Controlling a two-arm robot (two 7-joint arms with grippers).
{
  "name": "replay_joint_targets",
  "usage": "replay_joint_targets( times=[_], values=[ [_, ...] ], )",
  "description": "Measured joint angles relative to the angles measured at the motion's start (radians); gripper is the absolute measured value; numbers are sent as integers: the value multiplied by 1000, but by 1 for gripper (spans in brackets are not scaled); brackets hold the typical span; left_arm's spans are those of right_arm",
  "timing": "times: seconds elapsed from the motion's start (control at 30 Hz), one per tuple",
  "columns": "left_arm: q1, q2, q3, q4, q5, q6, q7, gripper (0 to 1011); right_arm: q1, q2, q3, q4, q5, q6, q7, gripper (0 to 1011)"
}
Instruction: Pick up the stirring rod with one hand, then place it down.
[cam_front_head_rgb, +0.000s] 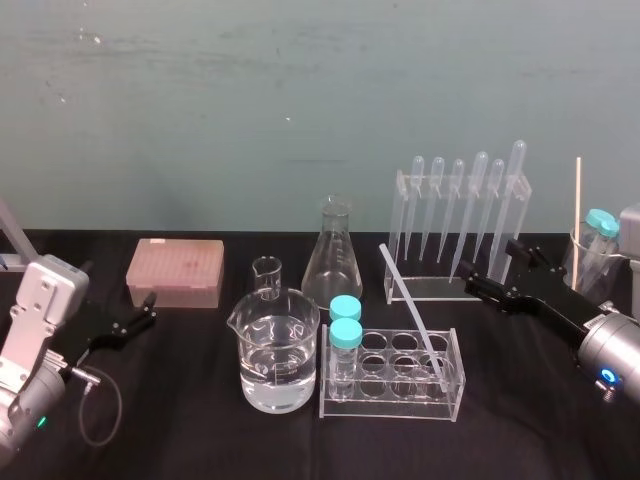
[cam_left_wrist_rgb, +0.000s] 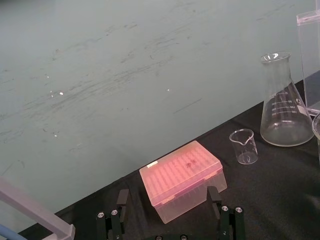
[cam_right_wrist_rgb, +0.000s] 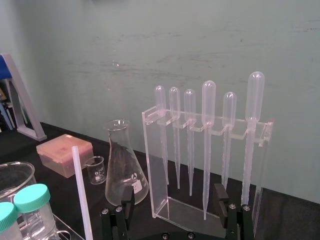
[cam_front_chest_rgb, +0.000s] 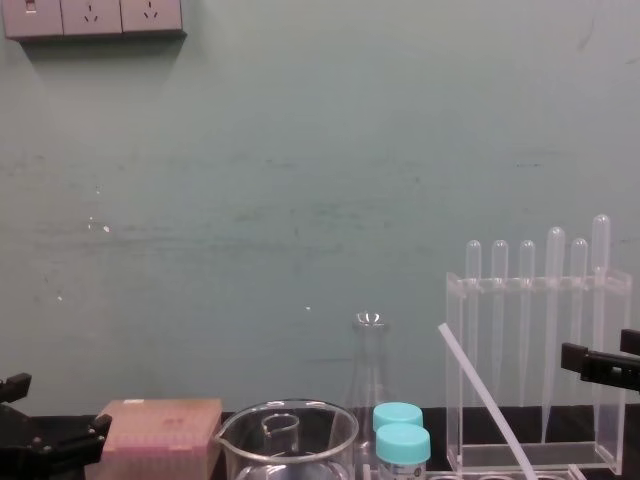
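The right hand (cam_front_head_rgb: 490, 265) is hovering spread and empty, the stirring rod (cam_front_head_rgb: 410, 305) leaning near, to its left. The left hand (cam_front_head_rgb: 149, 308) is idling, spread.

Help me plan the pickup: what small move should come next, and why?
Probably swing the right gripper toward the stirring rod, which leans untouched in the tube rack. That gripper is open, empty and nearer the rod than the left gripper, which sits beside the pink box.

pretty even, soft light all over, teal wall (cam_front_head_rgb: 200, 100) bright and flat, black tabletop (cam_front_head_rgb: 180, 430) dark with only faint shadows, white glints on the flask (cam_left_wrist_rgb: 282, 110) past the jaws of the left gripper (cam_left_wrist_rgb: 167, 192), pipette bulbs (cam_right_wrist_rgb: 208, 92) beyond the jaws of the right gripper (cam_right_wrist_rgb: 173, 190) catching pale highlights
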Motion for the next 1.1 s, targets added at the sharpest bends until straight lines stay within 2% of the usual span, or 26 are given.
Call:
replay_joint_targets(
  times=[1.1],
  values=[
    [0, 0, 0, 0, 0, 0, 0, 1000, 0, 0, 0, 1, 0, -4, 1, 1002]
  ],
)
